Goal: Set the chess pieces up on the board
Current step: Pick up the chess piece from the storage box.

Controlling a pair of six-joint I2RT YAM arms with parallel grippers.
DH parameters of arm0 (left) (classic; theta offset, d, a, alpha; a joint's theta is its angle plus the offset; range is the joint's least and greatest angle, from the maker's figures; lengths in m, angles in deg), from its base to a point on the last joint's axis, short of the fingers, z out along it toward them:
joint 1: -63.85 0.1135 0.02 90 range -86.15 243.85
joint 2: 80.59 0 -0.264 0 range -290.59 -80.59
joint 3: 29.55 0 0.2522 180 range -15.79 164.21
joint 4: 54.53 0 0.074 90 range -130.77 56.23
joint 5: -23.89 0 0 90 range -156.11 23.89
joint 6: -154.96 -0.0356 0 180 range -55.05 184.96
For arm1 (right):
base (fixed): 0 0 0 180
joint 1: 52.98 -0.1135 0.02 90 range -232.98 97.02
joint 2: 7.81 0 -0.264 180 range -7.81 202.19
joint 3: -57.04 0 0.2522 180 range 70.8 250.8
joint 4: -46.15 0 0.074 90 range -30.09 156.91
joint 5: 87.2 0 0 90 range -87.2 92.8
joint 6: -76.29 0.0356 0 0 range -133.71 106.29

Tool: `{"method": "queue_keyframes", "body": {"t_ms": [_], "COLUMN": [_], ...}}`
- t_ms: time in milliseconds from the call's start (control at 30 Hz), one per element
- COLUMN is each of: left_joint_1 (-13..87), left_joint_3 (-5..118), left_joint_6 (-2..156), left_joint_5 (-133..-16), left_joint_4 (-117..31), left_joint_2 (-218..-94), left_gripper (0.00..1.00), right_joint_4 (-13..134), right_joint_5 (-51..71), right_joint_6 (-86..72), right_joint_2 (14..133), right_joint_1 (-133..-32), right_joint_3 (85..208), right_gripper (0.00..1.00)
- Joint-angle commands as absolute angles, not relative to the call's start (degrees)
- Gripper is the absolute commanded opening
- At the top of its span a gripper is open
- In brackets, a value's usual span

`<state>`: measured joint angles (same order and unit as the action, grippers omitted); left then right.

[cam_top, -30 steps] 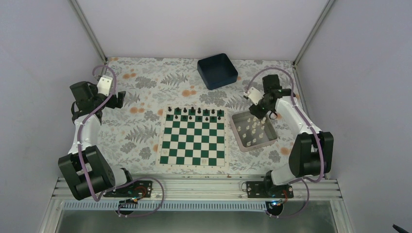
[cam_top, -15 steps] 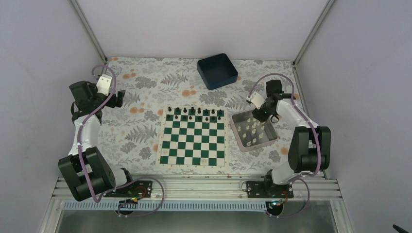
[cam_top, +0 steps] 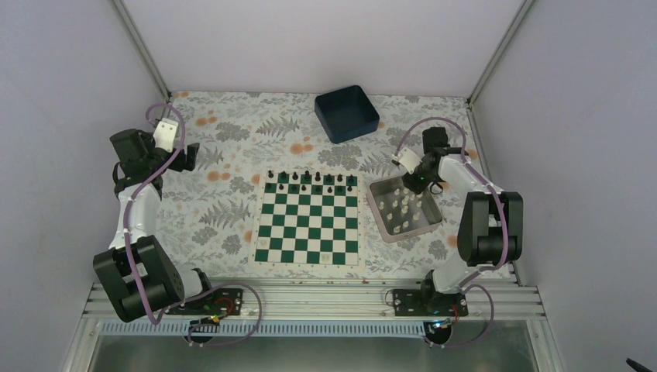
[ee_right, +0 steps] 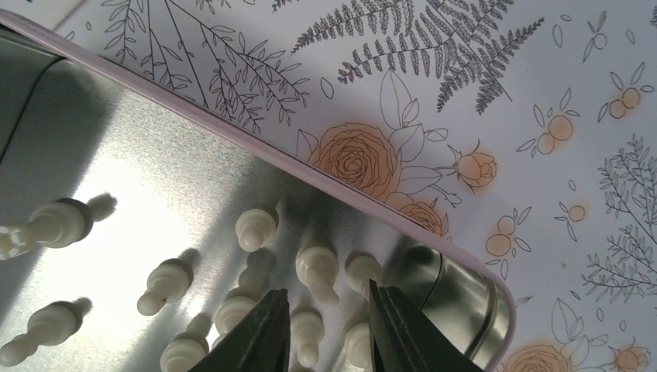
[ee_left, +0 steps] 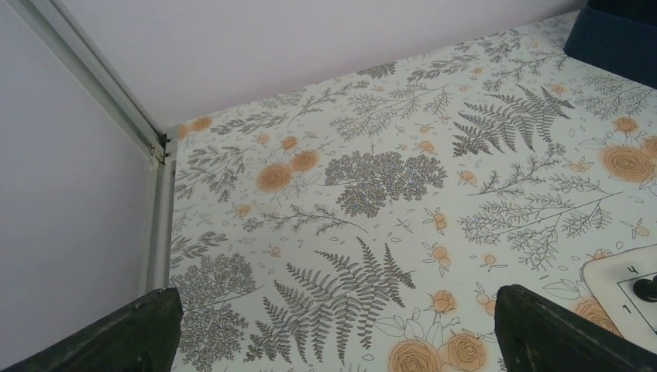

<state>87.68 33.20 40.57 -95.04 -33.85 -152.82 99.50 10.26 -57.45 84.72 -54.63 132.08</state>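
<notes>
The green-and-white board (cam_top: pixel 310 225) lies mid-table, with small black pieces (cam_top: pixel 310 180) along its far row. Several cream chess pieces (cam_top: pixel 403 205) stand in a silver metal tray (cam_top: pixel 377 203) to its right. My right gripper (cam_top: pixel 416 184) is down in the tray's far part. In the right wrist view it (ee_right: pixel 327 293) is open with a narrow gap. One cream piece (ee_right: pixel 318 267) stands just ahead of that gap and another (ee_right: pixel 306 335) sits lower between the fingers; neither touches them. My left gripper (cam_top: pixel 186 157) hovers far left, wide open and empty (ee_left: pixel 335 310).
A dark blue bin (cam_top: pixel 346 113) sits at the back centre, its edge also in the left wrist view (ee_left: pixel 620 35). The tray's rim (ee_right: pixel 232 136) runs just beyond my right fingers. The board's corner (ee_left: pixel 627 275) shows at the left wrist view's right edge. A floral cloth covers the table.
My right gripper has dropped into the tray's far part and its jaws have narrowed. The left arm has stayed still.
</notes>
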Motion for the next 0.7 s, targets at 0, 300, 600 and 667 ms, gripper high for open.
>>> {"method": "queue_keyframes", "body": {"t_ms": [0, 300, 600, 667], "left_joint_1": [87.56, 87.58, 87.58, 87.58], "left_joint_3": [33.26, 32.82, 32.29, 32.29], "left_joint_6": [40.88, 40.87, 40.62, 40.61], "left_joint_5": [-95.29, -95.21, -95.04, -94.97], "left_joint_4": [-35.42, -35.76, -35.73, -35.76], "left_joint_2": [-152.20, -152.27, -152.22, -152.15], "left_gripper": [1.00, 1.00, 1.00, 1.00], "right_joint_4": [99.35, 99.05, 98.58, 98.56], "right_joint_5": [11.76, 11.92, 11.94, 11.86], "right_joint_6": [-58.67, -58.76, -58.86, -58.88], "right_joint_2": [86.18, 87.13, 90.81, 91.03], "right_joint_1": [-53.96, -53.96, -53.98, -54.02], "right_joint_3": [133.34, 133.29, 133.49, 133.55], "right_gripper": [0.29, 0.28, 0.28, 0.28]}}
